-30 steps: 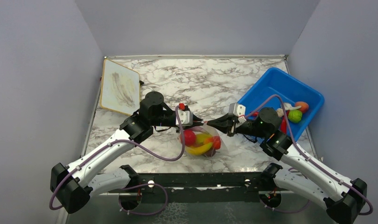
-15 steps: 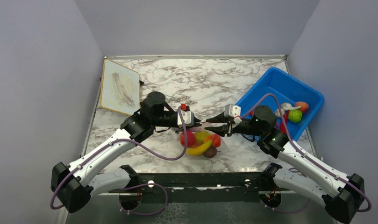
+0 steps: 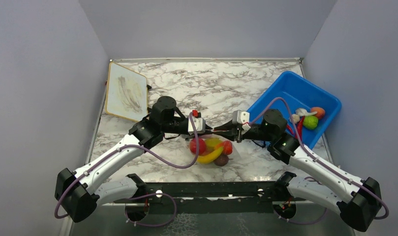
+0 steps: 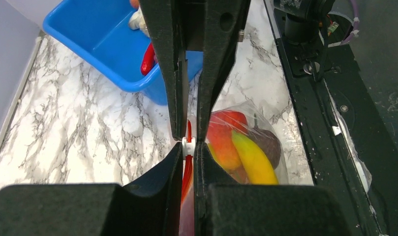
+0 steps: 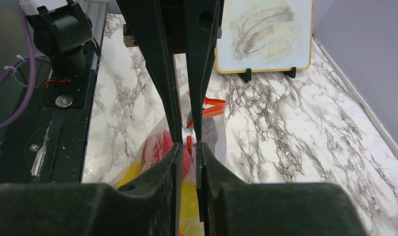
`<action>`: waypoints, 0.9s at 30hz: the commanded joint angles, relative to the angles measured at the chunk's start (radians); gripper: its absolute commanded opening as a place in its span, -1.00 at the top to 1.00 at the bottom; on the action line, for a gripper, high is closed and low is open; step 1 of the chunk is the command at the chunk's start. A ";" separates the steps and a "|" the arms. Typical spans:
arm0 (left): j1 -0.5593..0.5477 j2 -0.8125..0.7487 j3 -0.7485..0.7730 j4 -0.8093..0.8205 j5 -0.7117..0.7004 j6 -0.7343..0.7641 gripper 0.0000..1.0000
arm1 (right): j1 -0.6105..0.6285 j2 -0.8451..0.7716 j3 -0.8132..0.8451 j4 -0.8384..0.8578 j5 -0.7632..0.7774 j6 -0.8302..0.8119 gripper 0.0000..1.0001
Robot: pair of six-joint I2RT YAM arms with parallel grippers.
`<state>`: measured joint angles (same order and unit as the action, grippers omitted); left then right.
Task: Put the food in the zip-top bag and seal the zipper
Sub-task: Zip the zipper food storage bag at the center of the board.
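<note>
**Centre.** Clear, crinkly plastic zip-top bag [image 3: 214, 150], near-middle of the white-and-grey marbled table [image 3: 211, 83], mouth up, slung btw. the two gripper tips. Whether its bottom rests on the table: cannot tell. Inside, packed tog.: curved yellow toy banana [image 3: 210, 157], round red toy fruit [image 3: 198, 145], orange-red piece [image 3: 227, 147], dark purple eggplant [image 3: 221, 160]. Along the mouth runs the thin orange-red zipper strip [image 4: 188, 169], w/ a small white slider [image 4: 188, 144] on it.

**Grippers.** L gripper [image 3: 208, 129] comes in from the left. Its black fingers are closed on the zipper strip, which passes btw. the pads just behind the slider (left wrist view). R gripper [image 3: 218, 130] comes in from the right, tip to tip w/ the L one, the slider at the point where they meet. R fingers stand a narrow slit apart w/ the strip in the slit. Whether the pads press on it: cannot tell.

**Surroundings.** Right side of table: blue rectangular plastic bin [image 3: 285, 88], set at an angle, well apart from the bag. It holds a green round piece [image 3: 311, 122], an orange piece [image 3: 318, 112], a white piece [image 3: 301, 112] and a red chili [image 4: 147, 58]. Far left: smudged whiteboard w/ yellow frame [image 3: 125, 92], propped tilted on small black feet.
</note>
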<state>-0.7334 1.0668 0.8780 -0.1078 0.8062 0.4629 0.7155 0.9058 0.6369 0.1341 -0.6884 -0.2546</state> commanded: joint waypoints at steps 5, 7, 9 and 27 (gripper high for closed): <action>0.001 0.002 0.020 -0.081 0.009 0.078 1.00 | 0.006 -0.006 0.041 0.039 0.008 -0.036 0.98; 0.001 0.001 0.028 -0.103 -0.009 0.094 1.00 | 0.006 -0.034 0.039 0.050 0.026 -0.036 0.98; 0.002 -0.001 0.032 -0.124 -0.019 0.106 1.00 | 0.006 -0.063 0.028 0.058 0.045 -0.034 0.99; 0.002 -0.034 0.028 -0.163 -0.033 0.140 1.00 | 0.006 -0.133 0.015 -0.030 0.005 -0.082 0.40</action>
<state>-0.7334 1.0546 0.8955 -0.2523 0.7509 0.5911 0.7185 0.7292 0.6342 0.1555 -0.6060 -0.2722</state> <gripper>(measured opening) 0.115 0.114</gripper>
